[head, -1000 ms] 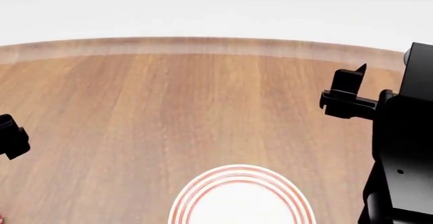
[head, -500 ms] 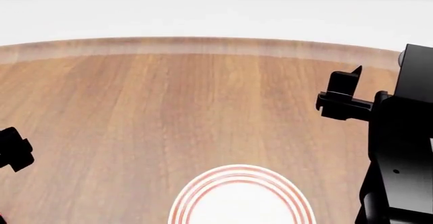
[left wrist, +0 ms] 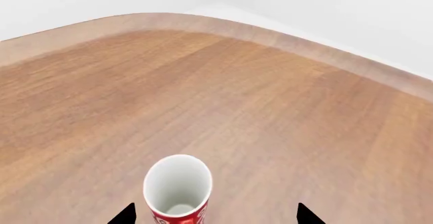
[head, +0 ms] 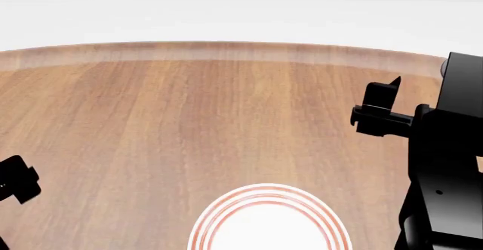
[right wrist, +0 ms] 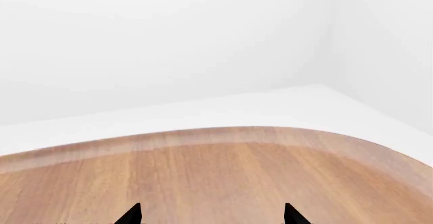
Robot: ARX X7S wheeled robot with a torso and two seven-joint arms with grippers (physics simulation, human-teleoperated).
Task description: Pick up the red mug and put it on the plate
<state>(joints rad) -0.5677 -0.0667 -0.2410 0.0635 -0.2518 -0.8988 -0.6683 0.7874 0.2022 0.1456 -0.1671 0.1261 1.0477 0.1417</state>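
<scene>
- The red mug is seen standing upright on the wooden table in the left wrist view; its white inside is shown from above; it is not seen in the head view.
- The left tool is held wide open; its two black tips are seen on either side of the mug, and the mug is nearer one tip; nothing is gripped.
- In the head view only a small black part of the left tool is seen at the left edge.
- The plate with red rings is seen at the near edge of the table in the head view; part of it is cut off.
- The right tool is held open above the table; nothing is held between its tips.
</scene>
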